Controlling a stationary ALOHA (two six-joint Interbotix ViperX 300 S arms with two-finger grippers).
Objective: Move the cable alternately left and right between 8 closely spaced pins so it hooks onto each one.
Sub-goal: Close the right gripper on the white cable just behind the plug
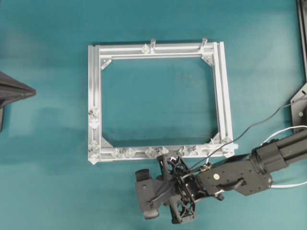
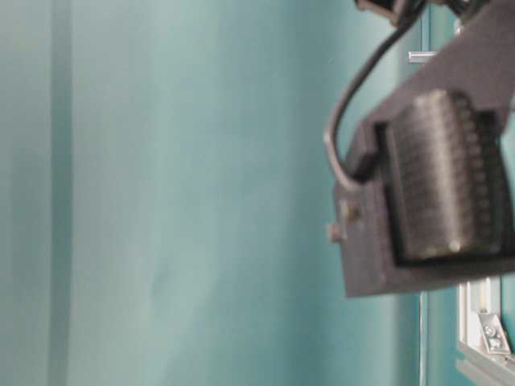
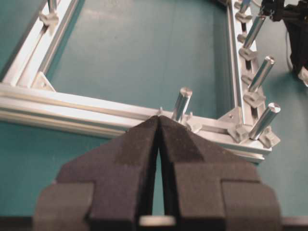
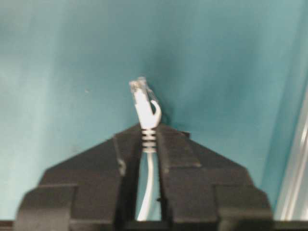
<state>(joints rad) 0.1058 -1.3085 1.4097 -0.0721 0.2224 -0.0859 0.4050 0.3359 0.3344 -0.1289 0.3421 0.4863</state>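
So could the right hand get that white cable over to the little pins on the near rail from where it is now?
Probably yes. The right hand is shut on the cable just behind its plug, and in the overhead view it sits beside the pins, right up against the near rail.

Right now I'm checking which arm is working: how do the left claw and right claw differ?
The right claw is clamped on the cable just behind its plug; the left claw is shut on nothing. The right claw sits over bare teal cloth; the left claw faces the aluminium frame and its upright posts. Both have black fingers.
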